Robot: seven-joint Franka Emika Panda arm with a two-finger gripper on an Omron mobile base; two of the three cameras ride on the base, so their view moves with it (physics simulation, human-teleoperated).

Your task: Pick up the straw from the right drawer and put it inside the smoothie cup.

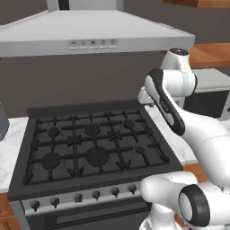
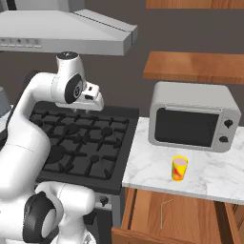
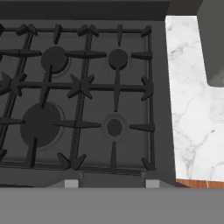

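Closest to the lens in the left base view is the robot's own white arm (image 1: 188, 130), rising from the lower right corner and bending up over the right side of the black gas stove (image 1: 94, 143). The stove has dark grates and a row of knobs (image 1: 78, 197) along its silver front, and a grey range hood (image 1: 90, 31) hangs over it. There's a bit of marble counter (image 1: 6, 152) to the left of the stove, and a grey microwave (image 1: 211, 96) peeks out behind the arm on the right. In the right base view the arm comes up from the lower left and the hand sits above the back of the stove; the gripper (image 2: 94, 101) points down there but I honestly can't tell if the claw is apart or together, it's too small and dark. To the right, the microwave stands on the marble counter, and the smoothie cup (image 2: 179, 168) stands upright in front of it near the counter's front edge. Just below that, the right drawer (image 2: 143, 209) is pulled open and the straw (image 2: 164, 213) lies flat on its floor, well away from the gripper. The hand view looks straight down on the burners, with marble to the right and a sliver of the wooden drawer at the bottom right corner.
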